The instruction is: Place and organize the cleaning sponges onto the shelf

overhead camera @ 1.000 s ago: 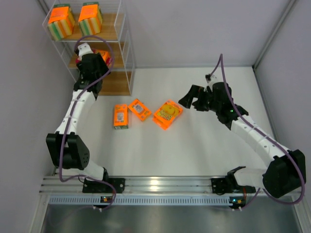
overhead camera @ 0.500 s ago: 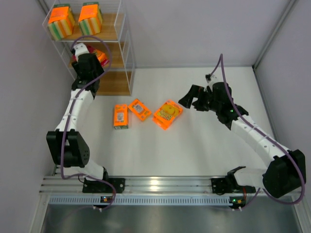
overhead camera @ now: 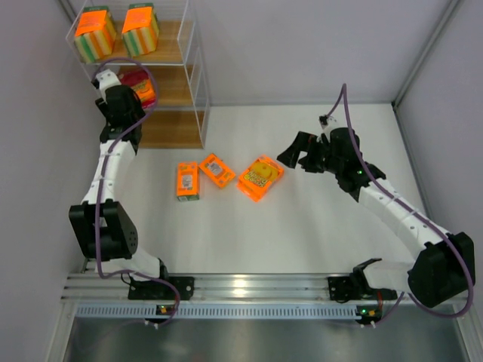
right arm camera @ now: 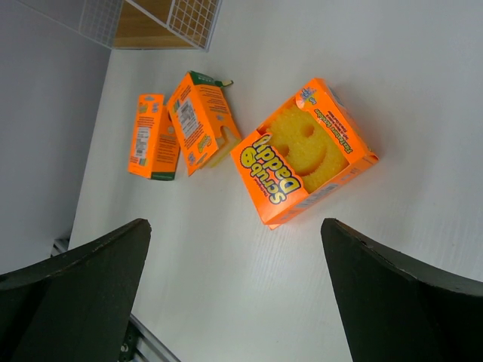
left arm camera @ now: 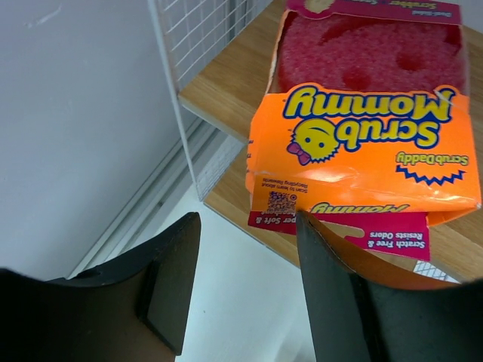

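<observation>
The shelf (overhead camera: 175,47) stands at the far left; two striped cleaning sponges (overhead camera: 93,32) (overhead camera: 140,27) sit on its top board. A red and orange pack (overhead camera: 140,87) (left arm camera: 362,136) lies on the middle board (left arm camera: 223,79), its tab overhanging the edge. My left gripper (overhead camera: 115,90) (left arm camera: 246,223) is open just short of it, nothing between the jaws. Three orange packs (overhead camera: 188,181) (overhead camera: 217,170) (overhead camera: 261,177) lie on the table. My right gripper (overhead camera: 299,159) (right arm camera: 234,224) hovers open right of the yellow-sponge box (right arm camera: 302,151).
A grey wall (left arm camera: 68,113) runs close along the shelf's left side. The shelf's bottom board (overhead camera: 170,130) is bare. Both arm bases sit on the rail (overhead camera: 249,290) at the near edge. Two slim packs (right arm camera: 149,136) (right arm camera: 200,121) lie side by side.
My left gripper has drawn back to the left, out from the shelf's middle level, leaving the red and orange pack on the board. The right arm has not moved.
</observation>
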Motion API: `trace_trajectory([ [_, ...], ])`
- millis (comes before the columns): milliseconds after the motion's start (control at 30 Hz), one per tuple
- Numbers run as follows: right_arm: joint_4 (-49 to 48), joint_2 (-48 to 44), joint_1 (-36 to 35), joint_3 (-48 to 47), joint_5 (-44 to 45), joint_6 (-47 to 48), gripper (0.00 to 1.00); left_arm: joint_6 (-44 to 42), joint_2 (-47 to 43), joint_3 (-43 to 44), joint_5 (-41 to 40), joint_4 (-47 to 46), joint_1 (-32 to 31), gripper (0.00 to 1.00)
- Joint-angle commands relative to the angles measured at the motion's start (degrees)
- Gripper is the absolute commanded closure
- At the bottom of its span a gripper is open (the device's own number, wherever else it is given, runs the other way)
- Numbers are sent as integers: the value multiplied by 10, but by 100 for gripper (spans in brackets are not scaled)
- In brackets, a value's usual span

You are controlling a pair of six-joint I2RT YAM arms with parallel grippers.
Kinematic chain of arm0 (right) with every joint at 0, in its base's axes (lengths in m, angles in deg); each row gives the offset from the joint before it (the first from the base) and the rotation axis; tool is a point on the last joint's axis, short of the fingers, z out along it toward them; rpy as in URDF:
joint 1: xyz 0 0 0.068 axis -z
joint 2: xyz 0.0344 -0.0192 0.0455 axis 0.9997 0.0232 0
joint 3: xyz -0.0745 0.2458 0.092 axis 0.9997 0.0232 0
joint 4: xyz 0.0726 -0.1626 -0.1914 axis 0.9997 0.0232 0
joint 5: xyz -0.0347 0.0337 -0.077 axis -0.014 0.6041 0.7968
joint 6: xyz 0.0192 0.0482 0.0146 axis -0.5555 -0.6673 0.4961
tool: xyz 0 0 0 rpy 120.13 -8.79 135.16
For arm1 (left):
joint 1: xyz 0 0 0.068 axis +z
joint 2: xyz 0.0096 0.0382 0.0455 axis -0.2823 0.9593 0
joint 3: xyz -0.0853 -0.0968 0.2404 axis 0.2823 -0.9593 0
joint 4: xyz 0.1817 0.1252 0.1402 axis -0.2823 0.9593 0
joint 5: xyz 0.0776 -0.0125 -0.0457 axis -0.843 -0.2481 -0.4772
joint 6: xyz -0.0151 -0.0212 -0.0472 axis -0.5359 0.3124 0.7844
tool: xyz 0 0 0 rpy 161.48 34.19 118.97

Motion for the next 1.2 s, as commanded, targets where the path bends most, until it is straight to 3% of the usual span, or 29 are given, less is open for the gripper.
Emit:
trace_trajectory([
  [0, -8, 6, 7, -29, 0, -2, 0, 6, -11, -5, -8, -35, 10, 40],
  [633, -16, 26, 4, -35, 0, -14, 1, 52, 38, 27, -3, -38, 70, 38],
  [1000, -18, 40, 1, -45, -4, -15, 0, 83, -7, 7, 91, -78, 82, 37],
  [1167, -19, 31, -1, -37, 0, -17, 1, 79, -78, -32, 117, -67, 81, 34],
])
